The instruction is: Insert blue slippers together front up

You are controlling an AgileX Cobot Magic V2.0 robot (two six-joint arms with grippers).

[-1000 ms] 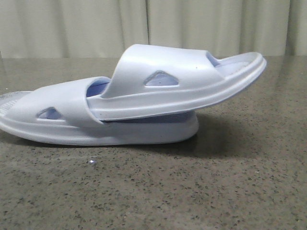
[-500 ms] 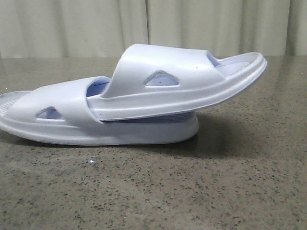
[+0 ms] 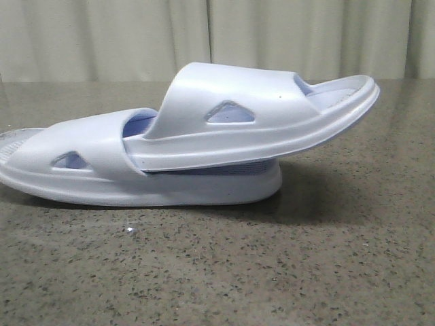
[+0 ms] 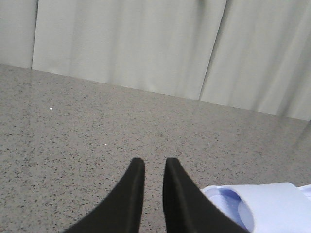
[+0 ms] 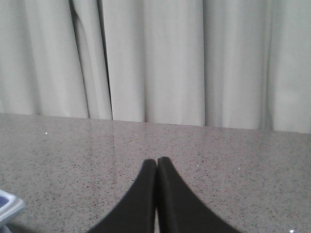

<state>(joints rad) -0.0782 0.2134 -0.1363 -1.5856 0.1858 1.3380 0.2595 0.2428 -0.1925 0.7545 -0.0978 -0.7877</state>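
A: Pale pleated curtain (image 3: 285,34) behind, speckled grey-brown stone worktop (image 3: 224,272) in front. What sits on it?

B: The blue slippers (image 3: 204,142), nested at the middle of the worktop. The lower slipper (image 3: 102,173) lies flat on its sole; the upper slipper (image 3: 258,115) has one end pushed under the lower one's strap and its other end tilted up off the surface, toward the right of the front view.

A: Long axes?

B: Both run left to right across the front view. The lower one's left end is cut off by the frame edge, and the tucked end of the upper one is hidden under the strap.

A: The tools?

B: Neither shows in the front view. The left tool (image 4: 153,167) has its fingers slightly parted, holding nothing, with a corner of a slipper just beside it. The right tool (image 5: 156,167) has its fingers pressed together, empty, with only a sliver of slipper at the frame corner.
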